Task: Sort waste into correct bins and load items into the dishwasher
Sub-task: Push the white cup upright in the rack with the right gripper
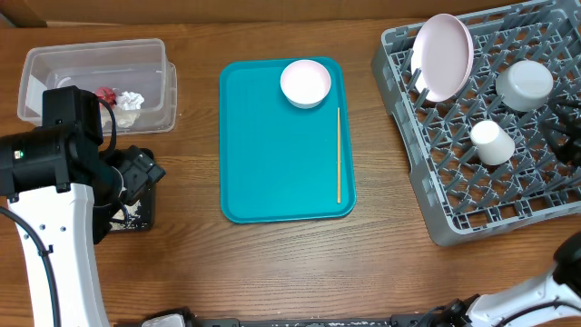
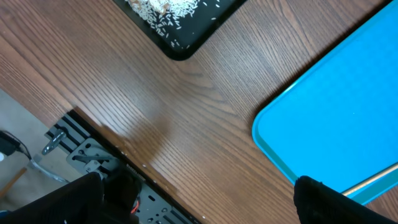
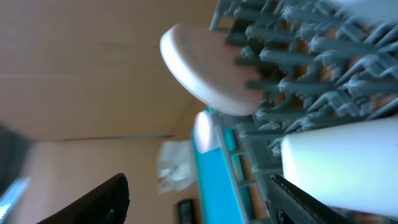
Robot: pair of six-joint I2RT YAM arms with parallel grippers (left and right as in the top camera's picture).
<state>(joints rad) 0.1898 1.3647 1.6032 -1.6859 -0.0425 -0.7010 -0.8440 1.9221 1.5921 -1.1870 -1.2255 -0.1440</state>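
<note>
The clear tub [image 1: 100, 54] at the far left holds the red wrapper [image 1: 106, 94] and white napkin [image 1: 132, 100]. The black tray [image 2: 180, 37] holds white rice crumbs [image 2: 177, 9]. It lies partly under my left arm in the overhead view [image 1: 136, 216]. The pink bowl [image 1: 305, 83] and wooden stick [image 1: 339, 154] lie on the teal tray [image 1: 272, 154]. The grey dish rack [image 1: 454, 209] holds the plate [image 1: 442, 56], grey-blue bowl [image 1: 524, 84] and white cup [image 1: 492, 143]. My left gripper [image 2: 199, 208] is open and empty above the table. My right gripper [image 3: 199, 199] is open beside the cup [image 3: 342, 168].
The table's front edge and a metal frame [image 2: 87, 155] show under the left gripper. The teal tray's corner [image 2: 280, 137] lies just right of it. The rack's pegs [image 3: 311, 62] stand close to the right gripper.
</note>
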